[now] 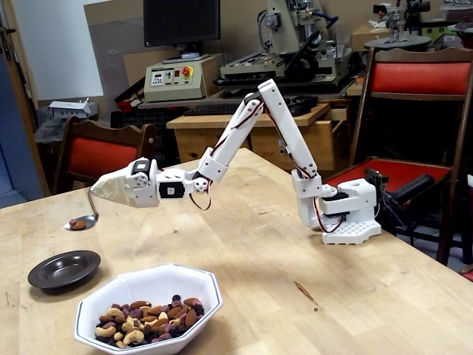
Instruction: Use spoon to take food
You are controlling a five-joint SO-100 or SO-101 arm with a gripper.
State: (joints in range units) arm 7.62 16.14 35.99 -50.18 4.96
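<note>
Fingers (pixel 100 191) clamped on bent handle of spoon (pixel 81 220), hung just below them above counter (pixel 295 259). Stiff, slick, light metal; best gripped high on handle. Loose, rollable food (pixel 144 319) piled in white bowl (pixel 89 305), well below fingers; one piece seemingly in spoon.

No legible text or labels anywhere.

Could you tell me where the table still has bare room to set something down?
The widest bare stretch lies between the white bowl and the arm's base, running to the near right edge. The far left corner is also bare. It is crowded at near left, around the dark saucer, bowl and spoon.
</note>
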